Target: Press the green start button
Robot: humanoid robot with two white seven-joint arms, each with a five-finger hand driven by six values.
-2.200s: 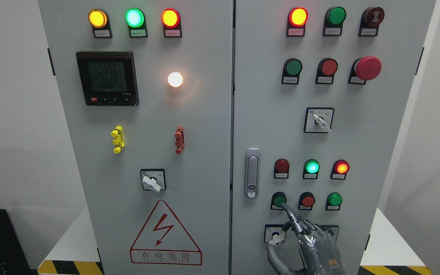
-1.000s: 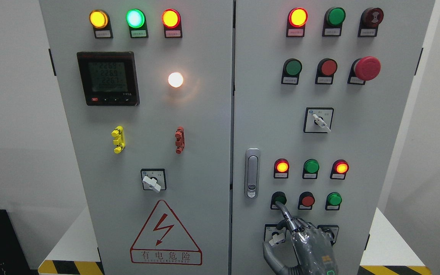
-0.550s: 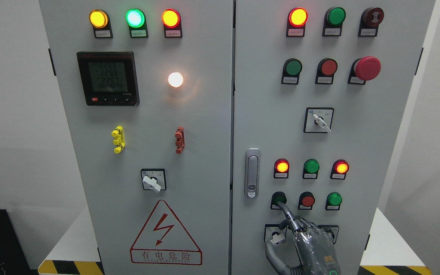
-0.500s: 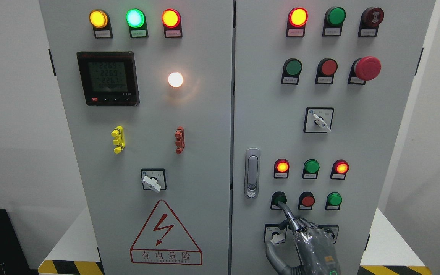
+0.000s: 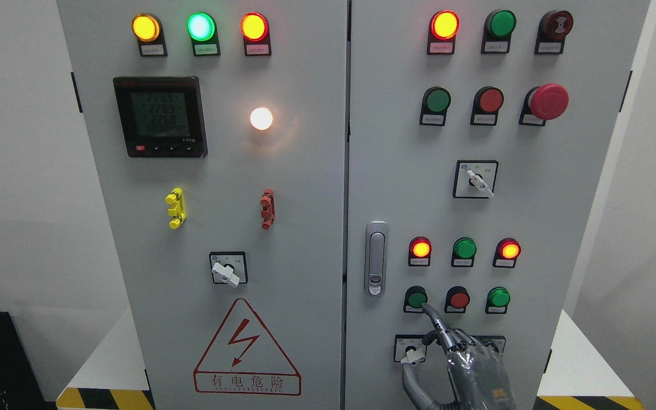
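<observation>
The green start button (image 5: 417, 298) sits at the left end of the lower button row on the cabinet's right door. My right hand (image 5: 454, 348) comes up from the bottom edge just below it. Its index finger (image 5: 431, 316) points up-left, and its tip lies just below and right of the button, at its rim. The other fingers are curled and hold nothing. Above the button, the left red lamp (image 5: 420, 249) and the right red lamp (image 5: 509, 250) glow, and the green lamp (image 5: 464, 248) between them is dark. My left arm is out of view.
A red button (image 5: 459, 299) and another green button (image 5: 498, 297) stand right of the start button. A rotary switch (image 5: 411, 350) is by my thumb, and the door handle (image 5: 376, 258) is to the left. A red mushroom stop (image 5: 548, 101) is higher up.
The index fingertip pressed the green button and has now drawn back a little down and right. Since 2.2 s ago the middle green lamp went dark and the left red lamp lit.
</observation>
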